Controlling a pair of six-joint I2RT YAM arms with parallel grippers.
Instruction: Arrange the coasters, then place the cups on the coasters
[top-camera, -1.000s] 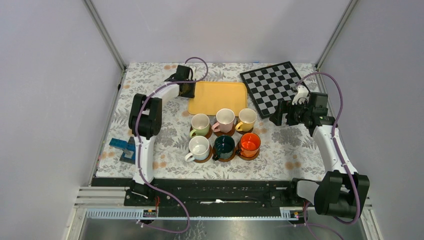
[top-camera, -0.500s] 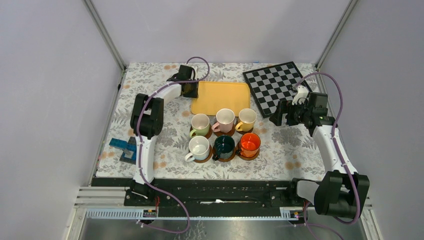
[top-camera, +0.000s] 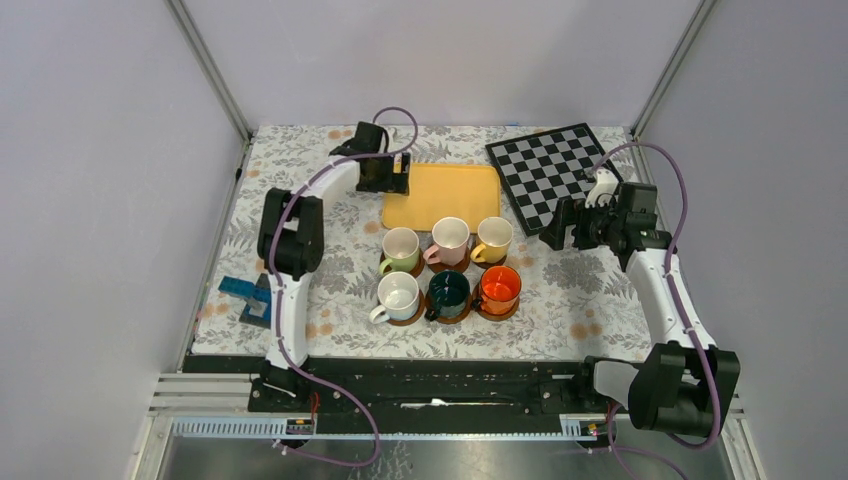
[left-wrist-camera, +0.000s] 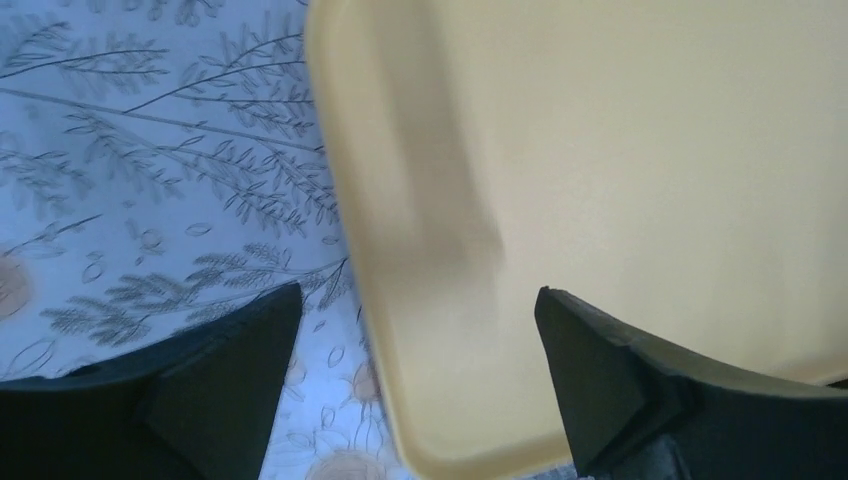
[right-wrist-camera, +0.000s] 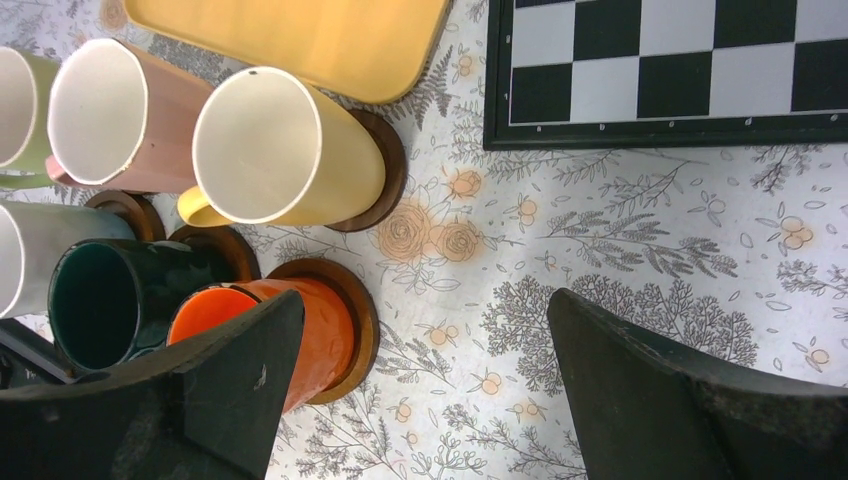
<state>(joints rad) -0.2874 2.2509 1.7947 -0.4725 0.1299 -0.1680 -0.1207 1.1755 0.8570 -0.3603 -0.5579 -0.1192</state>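
Six cups stand in two rows of three, each on a brown coaster: pale green, pink and yellow behind, white, dark green and orange in front. The right wrist view shows the yellow cup and orange cup on their coasters. My left gripper is open, its jaws astride the yellow tray's left rim. My right gripper hangs open and holds nothing, to the right of the cups.
The yellow tray lies behind the cups. A chessboard lies at the back right, close to the tray and to my right gripper. A blue object sits at the table's left edge.
The tray slid slightly right with my left gripper shut on its rim, and the chessboard shifted right. The left gripper has now opened and let go of the rim. The right arm stayed put.
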